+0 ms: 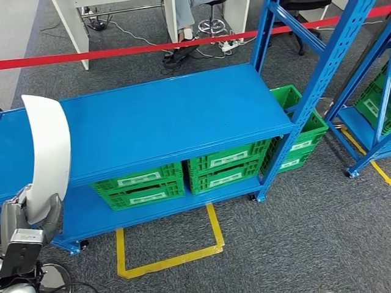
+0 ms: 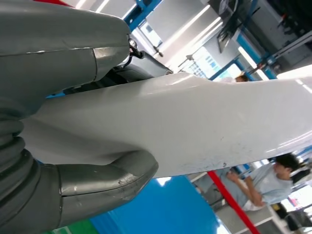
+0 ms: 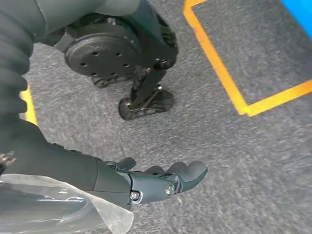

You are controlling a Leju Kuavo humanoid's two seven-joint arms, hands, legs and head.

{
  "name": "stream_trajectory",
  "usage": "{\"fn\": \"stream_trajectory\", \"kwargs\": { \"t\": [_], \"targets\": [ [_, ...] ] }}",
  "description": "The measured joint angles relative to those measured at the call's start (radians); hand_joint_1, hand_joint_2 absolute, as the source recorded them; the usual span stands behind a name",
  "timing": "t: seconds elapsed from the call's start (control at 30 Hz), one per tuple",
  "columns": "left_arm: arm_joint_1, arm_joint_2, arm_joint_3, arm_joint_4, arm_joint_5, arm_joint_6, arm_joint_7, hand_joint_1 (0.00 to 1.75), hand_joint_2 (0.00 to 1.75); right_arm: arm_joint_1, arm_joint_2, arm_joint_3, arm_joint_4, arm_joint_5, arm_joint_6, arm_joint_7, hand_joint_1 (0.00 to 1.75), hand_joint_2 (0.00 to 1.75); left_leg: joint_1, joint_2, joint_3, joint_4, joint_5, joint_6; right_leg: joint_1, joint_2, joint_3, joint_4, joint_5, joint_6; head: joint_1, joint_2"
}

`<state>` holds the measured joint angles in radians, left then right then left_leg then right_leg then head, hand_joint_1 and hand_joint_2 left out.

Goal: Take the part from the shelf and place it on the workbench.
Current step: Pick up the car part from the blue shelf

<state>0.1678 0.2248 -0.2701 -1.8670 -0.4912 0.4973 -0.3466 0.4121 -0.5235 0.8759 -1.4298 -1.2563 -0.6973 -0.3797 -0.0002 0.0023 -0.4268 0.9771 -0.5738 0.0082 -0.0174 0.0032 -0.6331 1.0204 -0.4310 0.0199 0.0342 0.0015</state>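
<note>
Smooth, curved white part (image 1: pixel 48 152), glossy and shell-like, gripped upright by the left hand (image 1: pixel 27 210) before the blue metal shelf (image 1: pixel 175 116) bearing ribbed green crates (image 1: pixel 138 186); the right hand (image 3: pixel 158 180) hangs empty, fingers extended, above grey carpet (image 3: pixel 239 161).

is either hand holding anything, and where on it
The left hand holds the white part by its lower end. The right hand holds nothing.
</note>
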Motion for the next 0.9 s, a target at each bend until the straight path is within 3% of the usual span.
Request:
{"fn": "stream_trajectory", "kwargs": {
  "t": [0.1,0.13,0.17,0.2,0.27,0.3,0.33,0.37,0.4,0.43,0.5,0.53,0.6,0.63,0.67,0.73,0.77,0.8,0.83,0.87,0.9],
  "targets": [
    [0.0,-0.002,-0.004,-0.002,0.001,0.003,-0.004,1.75,1.75,0.009,0.0,-0.009,-0.013,-0.004,0.0,-0.005,0.0,1.75,-0.005,0.002,-0.011,-0.01,0.02,0.011,-0.005,0.0,-0.006,-0.005,0.019,0.022,0.0,0.0],
    [0.0,-0.003,-0.005,-0.002,0.001,0.004,-0.004,1.75,1.75,0.012,-0.001,-0.011,-0.015,-0.003,0.0,0.003,0.0,1.75,-0.005,0.004,-0.02,-0.012,0.032,0.017,-0.005,0.001,-0.014,0.002,0.005,0.027,0.001,0.0],
    [-0.001,-0.004,-0.006,-0.002,0.001,0.004,-0.004,1.75,1.75,0.014,-0.001,-0.015,-0.015,0.003,0.0,0.017,0.0,1.75,-0.003,0.007,-0.032,-0.015,0.045,0.025,-0.005,0.002,-0.026,0.026,-0.028,0.03,0.003,0.0],
    [-0.001,-0.004,-0.007,-0.002,0.001,0.004,-0.003,1.75,1.75,0.017,-0.001,-0.021,-0.014,0.013,0.0,0.036,0.0,1.75,-0.002,0.009,-0.045,-0.017,0.056,0.03,-0.005,0.003,-0.04,0.069,-0.079,0.032,0.004,0.0],
    [0.0,-0.004,-0.01,-0.002,0.002,0.003,-0.001,1.75,1.75,0.023,0.001,-0.037,-0.013,0.044,0.0,0.083,0.0,1.75,-0.006,0.012,-0.072,-0.016,0.075,0.036,-0.004,0.002,-0.06,0.189,-0.172,0.035,0.006,0.0],
    [0.001,-0.004,-0.012,-0.002,0.003,0.003,0.0,1.75,1.75,0.027,0.002,-0.047,-0.013,0.065,0.0,0.109,0.0,1.75,-0.009,0.014,-0.086,-0.015,0.085,0.036,-0.004,0.001,-0.059,0.24,-0.185,0.036,0.005,0.0],
    [0.001,-0.004,-0.014,-0.002,0.006,0.003,-0.001,1.75,1.75,0.034,0.004,-0.059,-0.014,0.092,0.0,0.138,0.0,1.75,-0.011,0.015,-0.1,-0.013,0.096,0.036,-0.004,0.001,-0.048,0.267,-0.171,0.035,0.005,0.0],
    [0.001,-0.004,-0.016,-0.002,0.011,0.003,-0.001,1.75,1.75,0.044,0.008,-0.074,-0.016,0.124,0.0,0.169,0.0,1.75,-0.013,0.015,-0.115,-0.011,0.105,0.035,-0.004,0.001,-0.022,0.263,-0.139,0.034,0.005,0.0],
    [0.001,-0.004,-0.017,-0.002,0.015,0.002,-0.002,1.75,1.75,0.058,0.012,-0.092,-0.022,0.15,0.002,0.197,0.0,1.75,-0.014,0.015,-0.127,-0.007,0.114,0.033,-0.003,0.001,0.021,0.224,-0.108,0.031,0.005,0.0],
    [0.001,-0.004,-0.019,-0.002,0.02,0.001,-0.004,1.75,1.75,0.074,0.018,-0.112,-0.033,0.167,0.006,0.217,0.0,1.75,-0.015,0.015,-0.138,-0.002,0.12,0.031,-0.002,0.0,0.077,0.155,-0.096,0.028,0.005,0.0],
    [0.0,-0.004,-0.022,-0.002,0.029,-0.003,-0.009,1.75,1.75,0.102,0.028,-0.154,-0.065,0.171,0.019,0.231,0.0,1.75,-0.018,0.015,-0.153,0.01,0.133,0.023,0.002,0.0,0.184,0.001,-0.118,0.021,0.004,0.0],
    [-0.002,-0.005,-0.024,-0.002,0.032,-0.004,-0.013,1.75,1.75,0.112,0.032,-0.17,-0.079,0.166,0.028,0.228,0.0,1.75,-0.018,0.015,-0.159,0.013,0.141,0.019,0.005,0.0,0.211,-0.047,-0.135,0.018,0.004,0.0],
    [-0.006,-0.005,-0.029,-0.002,0.037,-0.007,-0.021,1.75,1.75,0.127,0.038,-0.189,-0.098,0.156,0.047,0.218,0.0,1.75,-0.017,0.014,-0.17,0.017,0.153,0.009,0.005,0.0,0.209,-0.072,-0.138,0.008,0.004,0.0],
    [-0.007,-0.004,-0.031,-0.002,0.039,-0.009,-0.024,1.75,1.75,0.132,0.04,-0.194,-0.104,0.151,0.057,0.211,0.0,1.75,-0.016,0.012,-0.177,0.024,0.142,0.003,0.003,-0.002,0.199,-0.073,-0.133,0.001,0.004,0.0],
    [-0.008,-0.004,-0.034,-0.002,0.041,-0.01,-0.025,1.75,1.75,0.137,0.041,-0.198,-0.108,0.147,0.065,0.205,0.0,1.75,-0.014,0.01,-0.186,0.046,0.113,-0.005,0.001,-0.004,0.188,-0.074,-0.124,-0.008,0.003,0.0],
    [-0.01,-0.005,-0.038,-0.001,0.043,-0.011,-0.027,1.75,1.75,0.143,0.044,-0.204,-0.114,0.14,0.079,0.195,0.0,1.75,-0.008,0.006,-0.209,0.143,0.016,-0.018,0.001,-0.007,0.166,-0.072,-0.106,-0.021,0.0,0.0],
    [-0.011,-0.005,-0.04,-0.001,0.043,-0.011,-0.027,1.75,1.75,0.145,0.045,-0.206,-0.116,0.138,0.084,0.192,0.0,1.75,-0.005,0.006,-0.22,0.208,-0.027,-0.023,0.002,-0.008,0.155,-0.068,-0.097,-0.024,0.0,0.0],
    [-0.012,-0.005,-0.042,-0.001,0.043,-0.011,-0.028,1.75,1.75,0.147,0.046,-0.208,-0.118,0.137,0.086,0.19,0.0,1.75,-0.002,0.006,-0.224,0.262,-0.048,-0.026,0.002,-0.009,0.143,-0.063,-0.088,-0.024,-0.001,0.0],
    [-0.012,-0.005,-0.044,-0.001,0.043,-0.011,-0.028,1.75,1.75,0.148,0.046,-0.21,-0.118,0.137,0.087,0.19,0.0,1.75,0.0,0.005,-0.219,0.291,-0.046,-0.029,0.003,-0.009,0.13,-0.056,-0.08,-0.023,0.0,0.0],
    [-0.013,-0.005,-0.046,-0.001,0.043,-0.011,-0.028,1.75,1.75,0.149,0.047,-0.211,-0.119,0.137,0.088,0.189,0.0,1.75,0.001,0.005,-0.198,0.286,-0.023,-0.029,0.003,-0.008,0.115,-0.048,-0.073,-0.022,0.0,0.0],
    [-0.014,-0.005,-0.048,-0.001,0.043,-0.011,-0.028,1.75,1.75,0.149,0.047,-0.212,-0.12,0.137,0.088,0.189,0.0,1.75,0.002,0.005,-0.162,0.246,0.007,-0.028,0.003,-0.008,0.098,-0.039,-0.067,-0.02,-0.001,0.0]
  ]
}}
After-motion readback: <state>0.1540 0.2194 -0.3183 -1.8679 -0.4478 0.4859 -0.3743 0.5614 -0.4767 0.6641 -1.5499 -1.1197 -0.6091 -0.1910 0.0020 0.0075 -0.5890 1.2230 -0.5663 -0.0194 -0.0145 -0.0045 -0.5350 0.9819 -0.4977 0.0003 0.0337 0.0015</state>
